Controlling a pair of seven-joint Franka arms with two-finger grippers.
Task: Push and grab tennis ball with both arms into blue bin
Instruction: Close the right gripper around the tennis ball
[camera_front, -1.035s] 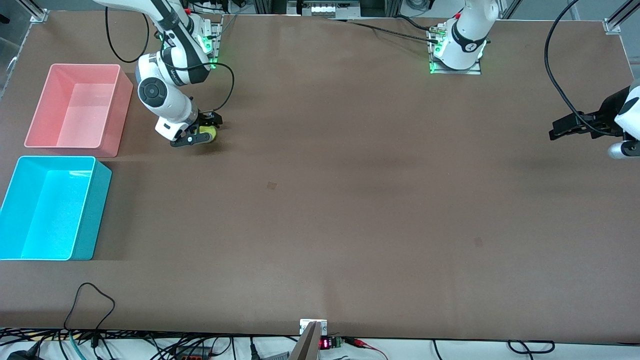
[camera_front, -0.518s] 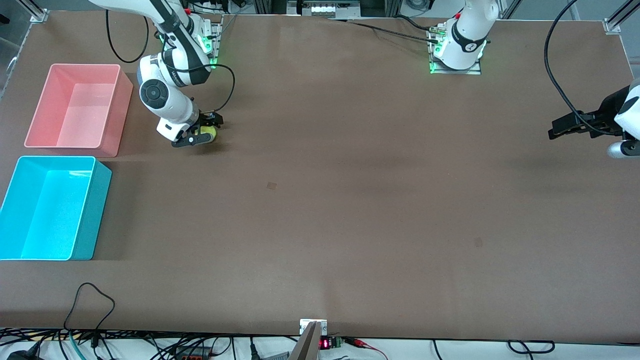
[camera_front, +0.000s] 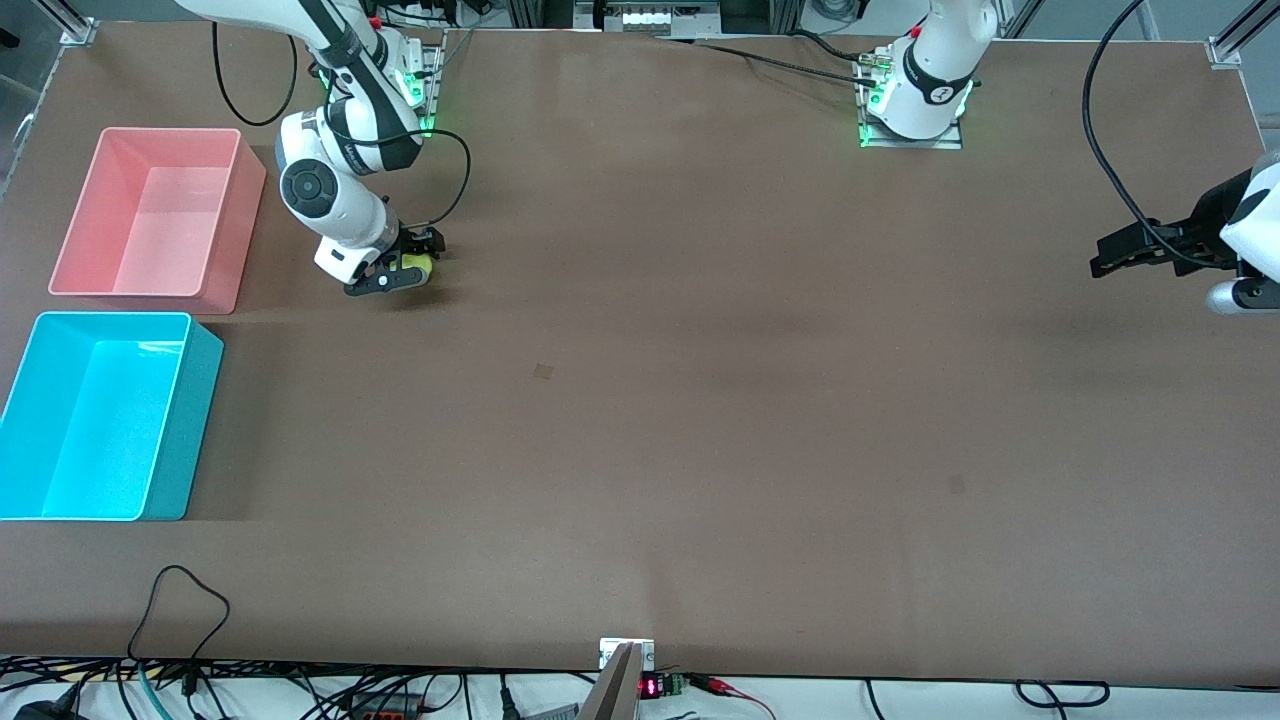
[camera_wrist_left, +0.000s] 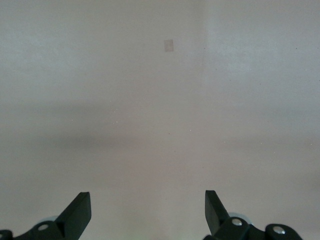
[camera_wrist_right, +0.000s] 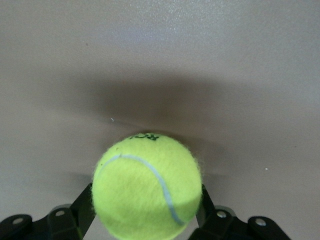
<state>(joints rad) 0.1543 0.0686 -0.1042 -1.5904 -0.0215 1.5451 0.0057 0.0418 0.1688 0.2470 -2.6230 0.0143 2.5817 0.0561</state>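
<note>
The right gripper (camera_front: 402, 268) clamps the tennis ball (camera_wrist_right: 147, 186) low over the table (camera_front: 700, 400) for transfer to the blue bin (camera_front: 180, 420), while the left gripper (camera_wrist_left: 145, 212) waits spread and empty, clear of the route.

A pink rectangular plastic bin (camera_front: 150, 212) sits on the brown table (camera_front: 700, 400). A loose black cable (camera_front: 175, 600) loops near the table's edge closest to the front camera.

bins at the right arm's end of the bench (camera_front: 700, 420)
blue bin (camera_front: 60, 495) nearer the front camera than the pink bin (camera_front: 100, 285); tennis ball (camera_front: 412, 268) beside the pink bin.
</note>
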